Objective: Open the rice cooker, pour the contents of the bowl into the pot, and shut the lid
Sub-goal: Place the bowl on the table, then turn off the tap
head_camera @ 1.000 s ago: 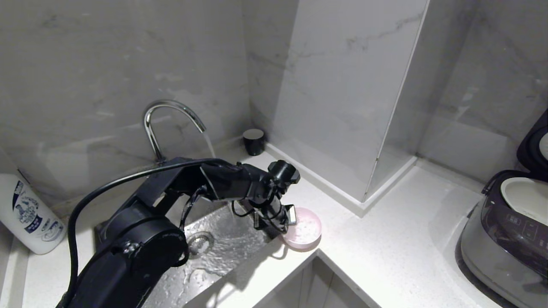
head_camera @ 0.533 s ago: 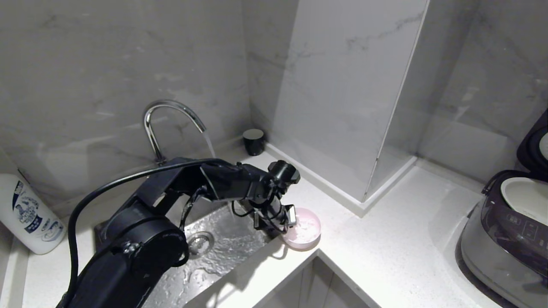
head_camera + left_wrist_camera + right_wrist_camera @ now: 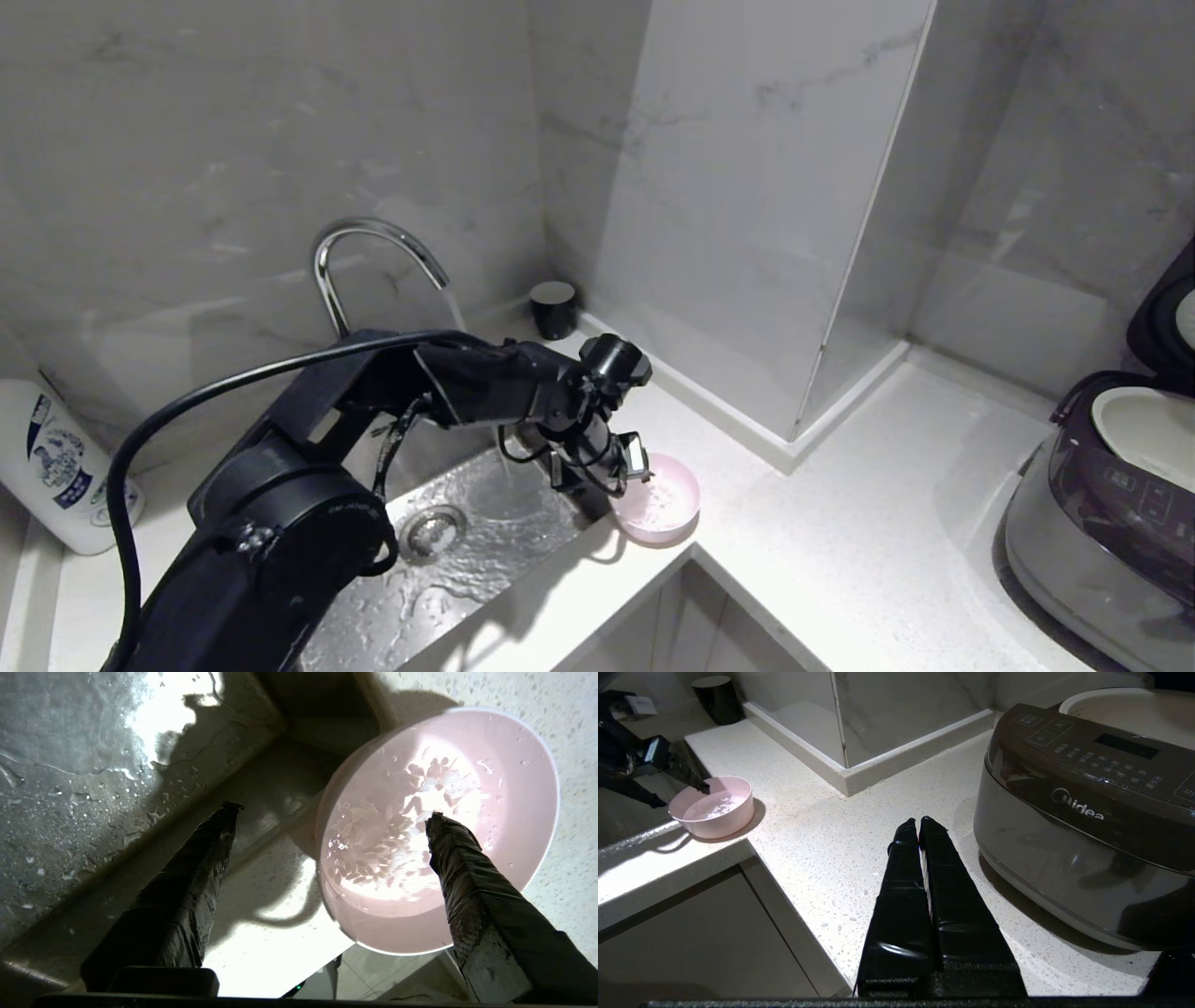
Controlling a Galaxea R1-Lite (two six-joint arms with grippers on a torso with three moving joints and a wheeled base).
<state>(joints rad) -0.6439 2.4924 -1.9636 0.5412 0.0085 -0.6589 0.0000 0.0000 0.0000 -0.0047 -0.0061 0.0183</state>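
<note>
bowl [image 3: 661,499] right of sink [image 3: 467,541]

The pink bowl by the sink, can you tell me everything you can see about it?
The small round pale pink bowl looks like smooth plastic, with a paler inside holding wet white rice grains and some water. It sits upright on the speckled white stone counter, right at the corner beside the wet steel sink. The left tool hangs open above it, one dark finger over the inside, the other outside over the counter edge; touching cannot be told.
</note>
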